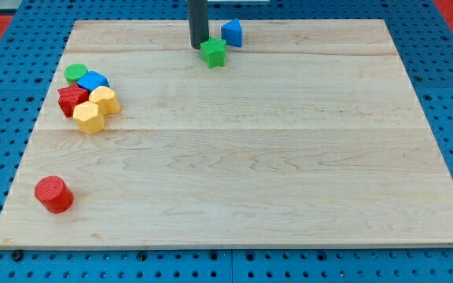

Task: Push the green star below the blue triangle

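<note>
The green star (pixel 213 52) lies near the top middle of the wooden board (pixel 242 149). The blue triangle (pixel 232 32) stands just up and to the right of it, close to the board's top edge. My tip (pixel 199 46) is at the end of the dark rod that comes down from the view's top. It sits right at the star's left side, touching or nearly touching it, and left of the triangle.
A cluster sits at the board's left: a green round block (pixel 75 73), a blue block (pixel 93 81), a red star (pixel 72 100) and two yellow blocks (pixel 104 100) (pixel 89 117). A red cylinder (pixel 53 194) stands at the bottom left.
</note>
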